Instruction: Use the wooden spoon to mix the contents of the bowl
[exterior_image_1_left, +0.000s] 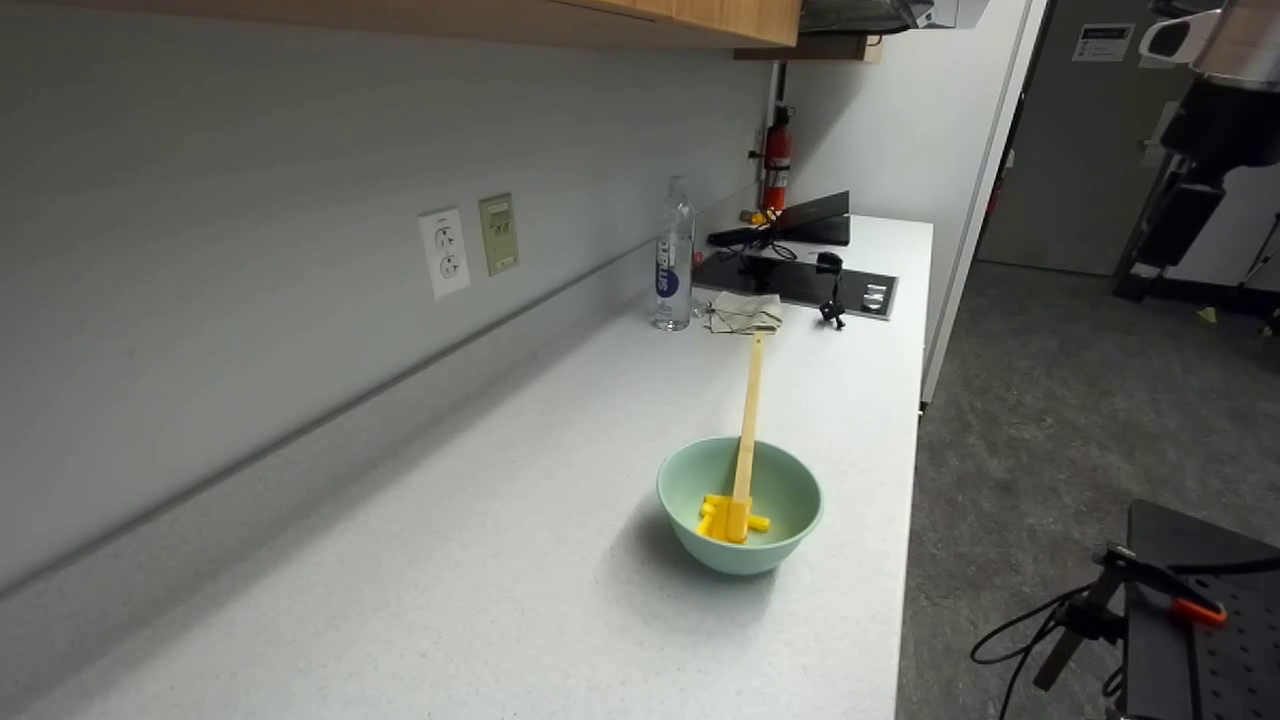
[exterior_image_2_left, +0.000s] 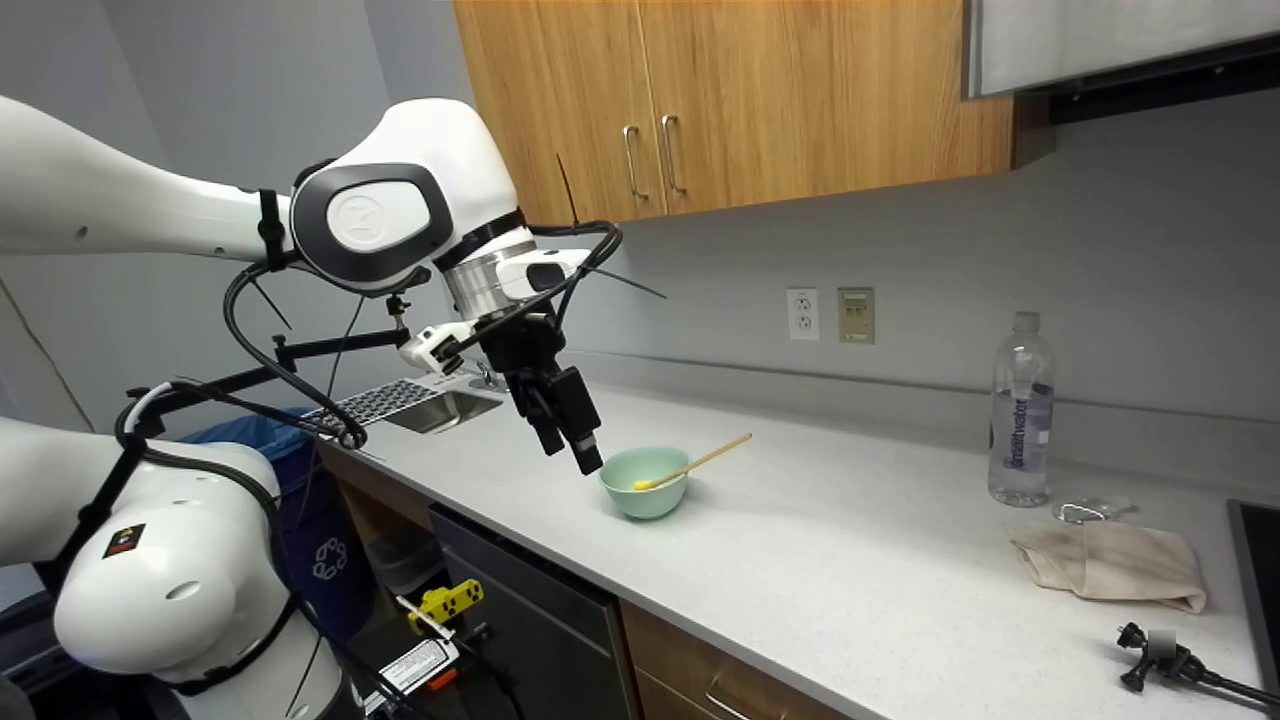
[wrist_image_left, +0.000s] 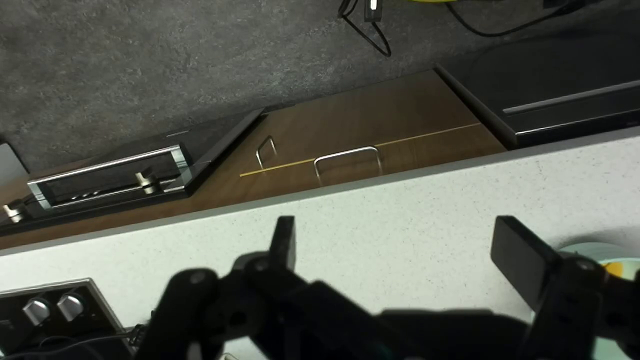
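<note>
Franka arm (exterior_image_2_left: 450, 150), white: at the left, we record it extending toward the worktop (exterior_image_2_left: 850, 530), itself pale and speckled.
Recycling bin (exterior_image_2_left: 330, 515), blue: low on the left.
Sink (exterior_image_2_left: 443, 412), metal: set into the worktop's left end.
Robotiq gripper (exterior_image_2_left: 568, 449), black: raised at the arm's end, pointing down, apart from the bowl (exterior_image_2_left: 645, 505); we see its jaws standing wide, with a broad gap between them in the wrist view.
Bowl, round, mint-green, plain-sided: upright on the worktop.
Contents (exterior_image_1_left: 760, 523), a heap of yellow pieces: in the bottom of the bowl.
Wooden spoon (exterior_image_2_left: 705, 460), light tan, long-handled: its lower end sits in the bowl among the yellow pieces; we note the handle resting over the rim and slanting up to the right.
Wall cabinet (exterior_image_2_left: 800, 100), wood-grained, with two metal handles: above the worktop, on the far side.
Outlet (exterior_image_2_left: 803, 313), white, and wall plate (exterior_image_2_left: 857, 315), beige: side by side on the far wall (exterior_image_2_left: 930, 300).
Water bottle (exterior_image_2_left: 1020, 420), clear, marked "smartwater": upright at the right.
Cloth (exterior_image_2_left: 1120, 565), tan, folded: right of the bottle and nearer.
Cooktop (exterior_image_2_left: 1260, 580), black: at the right edge.
</note>
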